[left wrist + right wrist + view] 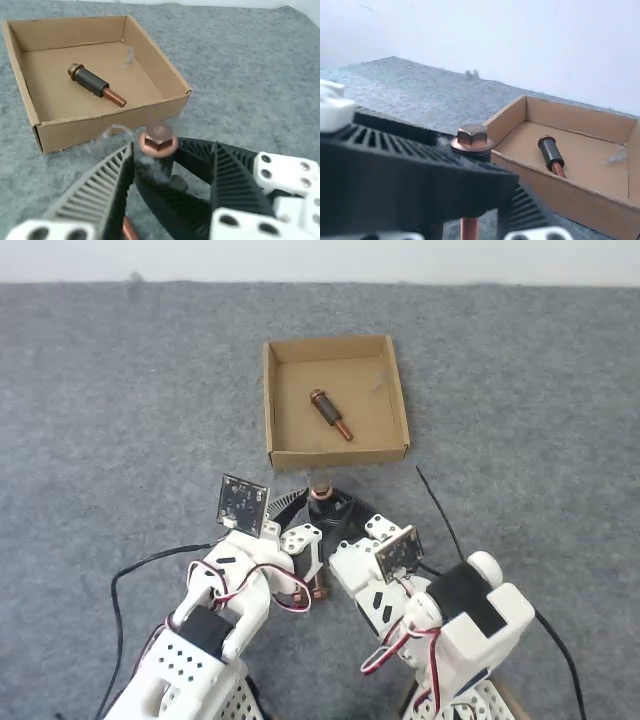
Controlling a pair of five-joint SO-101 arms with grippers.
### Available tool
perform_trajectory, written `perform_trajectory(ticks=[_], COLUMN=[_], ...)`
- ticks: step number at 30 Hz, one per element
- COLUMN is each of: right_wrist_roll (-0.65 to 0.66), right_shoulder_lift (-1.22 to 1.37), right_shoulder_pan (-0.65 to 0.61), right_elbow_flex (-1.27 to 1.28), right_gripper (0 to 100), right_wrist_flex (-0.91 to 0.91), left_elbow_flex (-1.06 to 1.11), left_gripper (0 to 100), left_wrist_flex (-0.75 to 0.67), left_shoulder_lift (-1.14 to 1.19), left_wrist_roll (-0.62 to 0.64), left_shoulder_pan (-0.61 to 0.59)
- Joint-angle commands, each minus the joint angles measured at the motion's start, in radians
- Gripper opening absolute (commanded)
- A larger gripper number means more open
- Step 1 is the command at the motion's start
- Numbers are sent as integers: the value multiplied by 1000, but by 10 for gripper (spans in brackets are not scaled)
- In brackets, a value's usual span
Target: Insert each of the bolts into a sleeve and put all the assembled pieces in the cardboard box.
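A hex bolt [472, 138] is clamped by the right gripper [475, 172]; at one o'clock, the cardboard box [560, 192] is occupied by a sleeved bolt [550, 152].

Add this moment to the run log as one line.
left hand: open | right hand: shut on bolt | cardboard box: one assembled piece inside

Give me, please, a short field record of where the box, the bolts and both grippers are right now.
box: cardboard box, open, on the grey carpet beyond the arms
inside box: one assembled piece, lying flat
held bolt: head up, dark sleeve under the head, just short of the box
left gripper: open beside the held bolt
right gripper: shut on it
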Motion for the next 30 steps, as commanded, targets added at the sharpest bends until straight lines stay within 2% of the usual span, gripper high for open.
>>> perform_trajectory(ticks=[1, 5, 13, 21, 26, 30], right_wrist_roll=[-9, -9, -9, -9, -9, -9], right_shoulder_lift=[-12, -13, -15, -13, -13, -12], right_shoulder_pan=[12, 12, 13, 13, 13, 13], right_elbow_flex=[21, 21, 21, 21, 21, 21], right_gripper=[6, 6, 6, 6, 6, 6], right_wrist_flex=[-8, -8, -8, -5, -5, -4], left_elbow_flex=[-8, -35, -73, -163, -251, -294], left_gripper=[235, 235, 233, 232, 232, 231], left_wrist_flex=[3, 3, 3, 183, 265, 308], left_shoulder_lift=[-15, -15, -15, -17, -17, -17], left_wrist_roll=[2, 3, 2, 6, 83, 91], left_shoulder_pan=[2, -12, -201, -201, -210, -212])
